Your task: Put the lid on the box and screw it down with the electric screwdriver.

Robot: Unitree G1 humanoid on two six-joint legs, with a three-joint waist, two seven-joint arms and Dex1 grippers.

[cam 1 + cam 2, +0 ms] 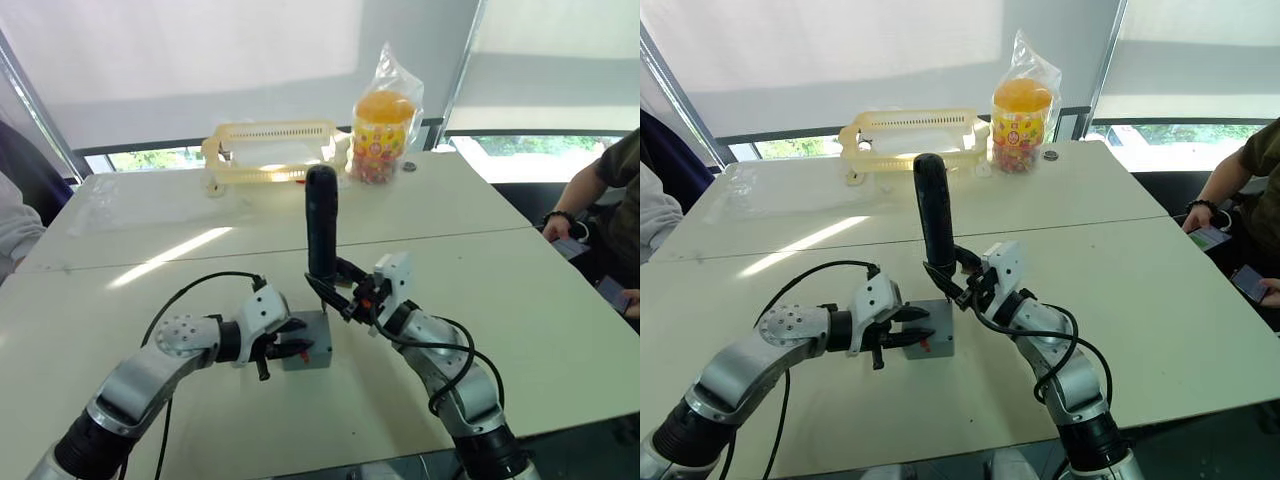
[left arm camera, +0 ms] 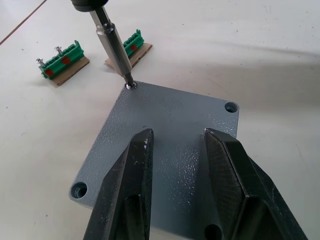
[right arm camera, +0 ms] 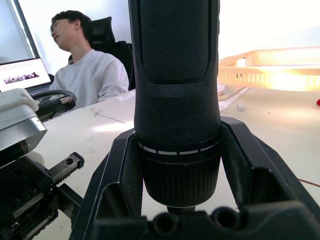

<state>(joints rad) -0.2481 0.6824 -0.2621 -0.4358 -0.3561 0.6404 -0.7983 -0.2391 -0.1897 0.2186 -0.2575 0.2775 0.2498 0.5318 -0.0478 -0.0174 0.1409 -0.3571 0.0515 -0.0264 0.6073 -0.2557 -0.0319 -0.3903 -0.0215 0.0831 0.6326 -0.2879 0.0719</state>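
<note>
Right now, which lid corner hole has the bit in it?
The corner nearest the green blocks: the electric screwdriver bit sits there. The other three lid holes look empty.

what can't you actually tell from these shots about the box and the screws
- Box interior: covered by the lid in the left wrist view.
- Fourth lid corner: cut off by that view's bottom edge.
- Screw depth: bit of the electric screwdriver covers it.
- Left gripper contact with the lid: unclear.

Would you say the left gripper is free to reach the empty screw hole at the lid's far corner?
Probably yes: the left gripper is only partly open over the lid, and the hole lies bare; the screwdriver bit sits at another corner.
</note>
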